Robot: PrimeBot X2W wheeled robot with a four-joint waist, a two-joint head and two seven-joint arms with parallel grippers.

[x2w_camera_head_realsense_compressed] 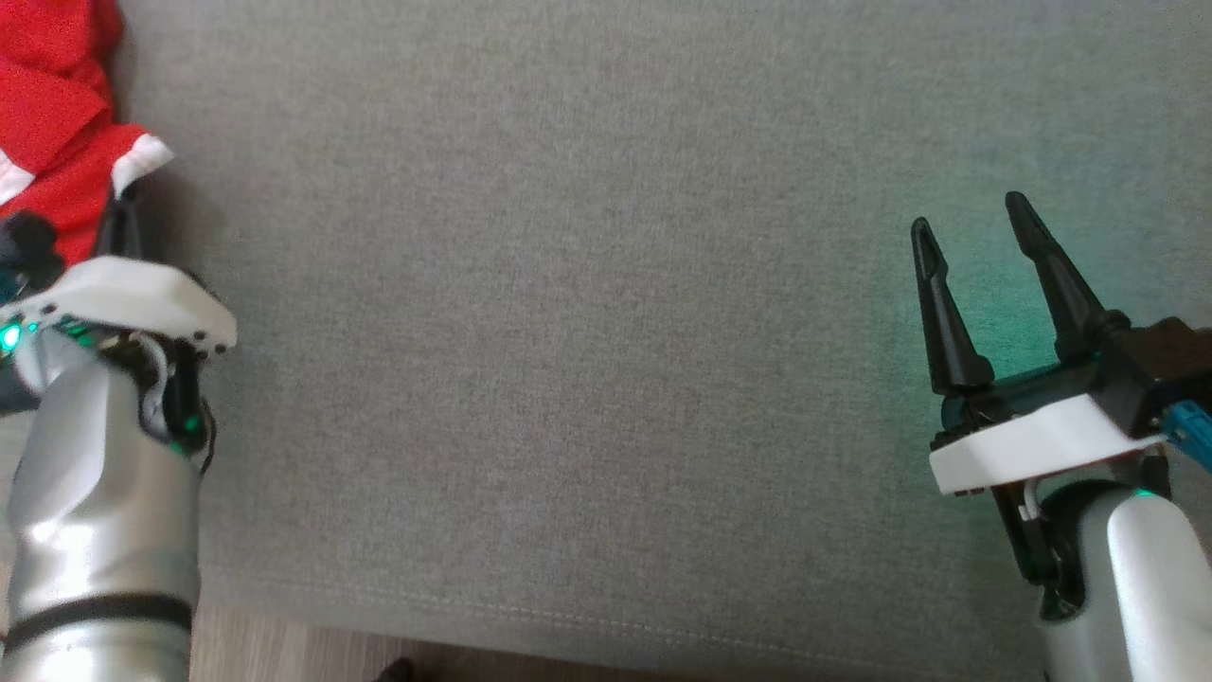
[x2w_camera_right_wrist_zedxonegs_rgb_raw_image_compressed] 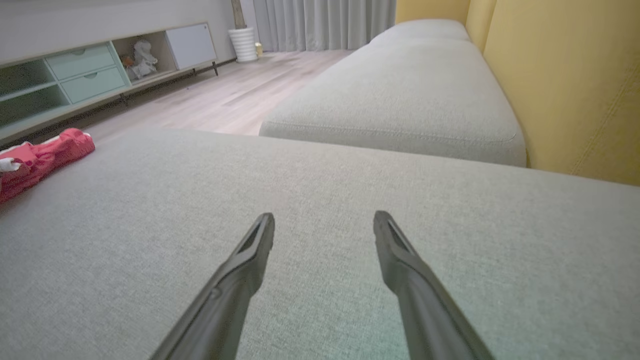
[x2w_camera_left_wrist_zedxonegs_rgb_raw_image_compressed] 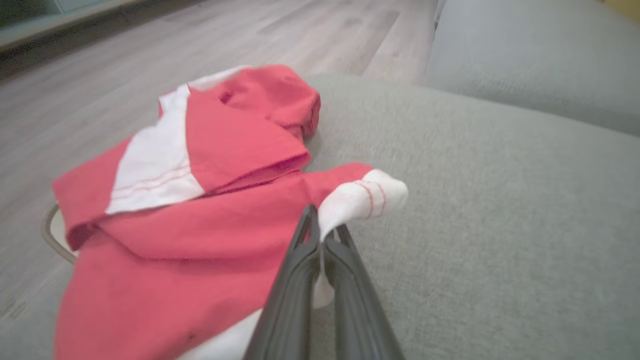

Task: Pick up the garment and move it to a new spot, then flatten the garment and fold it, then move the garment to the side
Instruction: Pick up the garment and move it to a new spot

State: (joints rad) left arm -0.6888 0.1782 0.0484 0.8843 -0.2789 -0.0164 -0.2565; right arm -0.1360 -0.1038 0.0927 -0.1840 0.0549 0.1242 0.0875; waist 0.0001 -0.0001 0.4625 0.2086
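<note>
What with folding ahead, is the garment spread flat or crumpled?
Crumpled: the garment lies in overlapping layers, its white cuff pinched between the left gripper's fingers.

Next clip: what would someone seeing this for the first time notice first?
The bright red and white garment stands out, crumpled at the left edge of the grey sofa cushion. The left gripper is shut on its white cuff. At the lower right of the head view, far from the garment, the right gripper stands open with nothing in it.
</note>
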